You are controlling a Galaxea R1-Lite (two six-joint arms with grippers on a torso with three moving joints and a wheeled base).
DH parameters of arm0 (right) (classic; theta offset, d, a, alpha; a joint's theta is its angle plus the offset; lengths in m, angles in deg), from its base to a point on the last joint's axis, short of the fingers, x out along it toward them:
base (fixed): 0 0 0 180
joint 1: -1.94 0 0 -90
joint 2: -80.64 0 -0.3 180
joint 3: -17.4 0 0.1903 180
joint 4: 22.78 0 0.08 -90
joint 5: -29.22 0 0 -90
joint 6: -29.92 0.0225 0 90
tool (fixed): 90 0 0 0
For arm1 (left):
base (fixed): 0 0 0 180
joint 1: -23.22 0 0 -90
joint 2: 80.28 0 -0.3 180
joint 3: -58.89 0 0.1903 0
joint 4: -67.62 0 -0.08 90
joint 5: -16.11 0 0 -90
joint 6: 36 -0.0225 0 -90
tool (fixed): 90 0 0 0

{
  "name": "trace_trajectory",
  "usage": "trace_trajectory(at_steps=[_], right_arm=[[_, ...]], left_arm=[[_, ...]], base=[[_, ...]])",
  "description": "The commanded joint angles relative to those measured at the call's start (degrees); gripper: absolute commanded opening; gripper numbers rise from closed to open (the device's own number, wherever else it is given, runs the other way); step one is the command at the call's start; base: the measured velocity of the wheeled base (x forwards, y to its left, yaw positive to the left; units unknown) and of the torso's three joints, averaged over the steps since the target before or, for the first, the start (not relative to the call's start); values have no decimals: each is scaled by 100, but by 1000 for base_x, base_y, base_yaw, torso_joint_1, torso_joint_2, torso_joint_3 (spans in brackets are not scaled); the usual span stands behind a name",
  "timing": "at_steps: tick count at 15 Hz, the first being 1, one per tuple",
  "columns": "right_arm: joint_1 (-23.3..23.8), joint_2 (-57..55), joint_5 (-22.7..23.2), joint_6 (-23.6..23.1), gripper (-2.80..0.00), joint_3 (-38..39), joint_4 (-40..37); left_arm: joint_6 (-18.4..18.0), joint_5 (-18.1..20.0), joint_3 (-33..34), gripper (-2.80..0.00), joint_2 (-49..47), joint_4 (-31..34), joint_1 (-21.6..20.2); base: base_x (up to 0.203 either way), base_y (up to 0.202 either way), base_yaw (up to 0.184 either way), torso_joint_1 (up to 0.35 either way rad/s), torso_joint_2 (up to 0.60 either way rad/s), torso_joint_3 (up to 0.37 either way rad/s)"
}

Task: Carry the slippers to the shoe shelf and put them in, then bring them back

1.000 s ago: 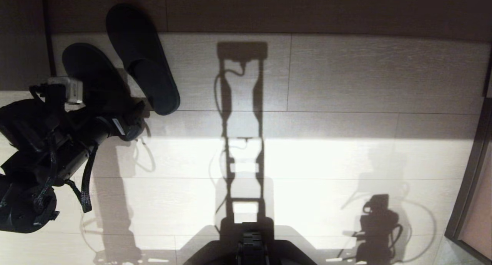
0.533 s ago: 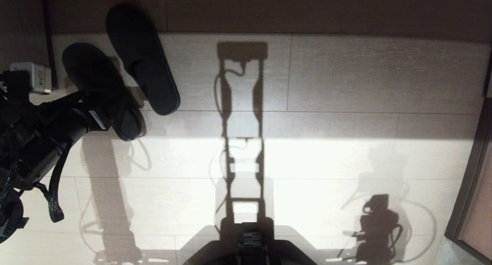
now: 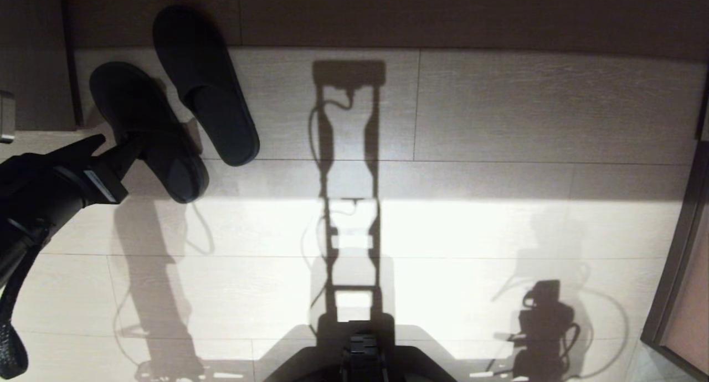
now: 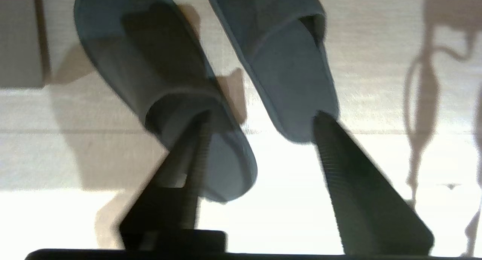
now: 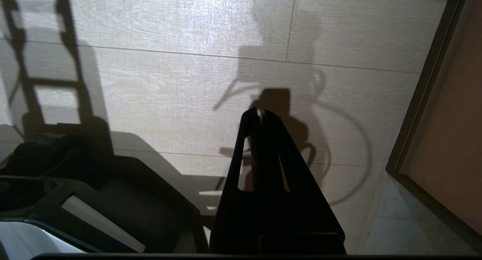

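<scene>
Two black slippers lie side by side on the pale floor at the far left, one (image 3: 144, 127) nearer me and the other (image 3: 205, 83) further off. The left wrist view shows both flat on the floor, one (image 4: 150, 64) beside the other (image 4: 286, 52). My left gripper (image 3: 119, 141) hovers just short of their open heels. It (image 4: 261, 117) is open, with only floor between its fingers. My right gripper (image 5: 260, 111) is shut on nothing, low beside my base. The shoe shelf is out of view.
A dark door frame (image 3: 673, 260) runs down the right edge. My base (image 3: 360, 360) sits at the bottom middle. A dark upright board (image 3: 33, 55) stands at the far left behind the slippers. Shadows of my arms fall across the floor tiles.
My left arm has risen but is still by the nearer slipper's heel. Both slippers have stayed where they were. The right arm has not moved.
</scene>
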Motion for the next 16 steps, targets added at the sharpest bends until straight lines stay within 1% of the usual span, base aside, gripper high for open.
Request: trace_trajectory(at_steps=[1,7,11,14,16], right_arm=[[-1,229,1,-4,-280,232,5],[-1,229,1,-4,-280,232,5],[-1,229,1,-4,-280,232,5],[-1,229,1,-4,-280,232,5],[-1,229,1,-4,-280,232,5]], left_arm=[[-13,0,191,-280,660,283,0],[-113,-26,616,-280,1888,1364,-14],[-134,-50,1320,-280,2684,1613,-16],[-188,-49,1851,-280,3765,1961,-12],[-239,-56,2412,-280,4350,2129,-11]], base=[[0,0,0,0,0,0],[0,0,0,0,0,0],[0,0,0,0,0,0],[0,0,0,0,0,0],[0,0,0,0,0,0]])
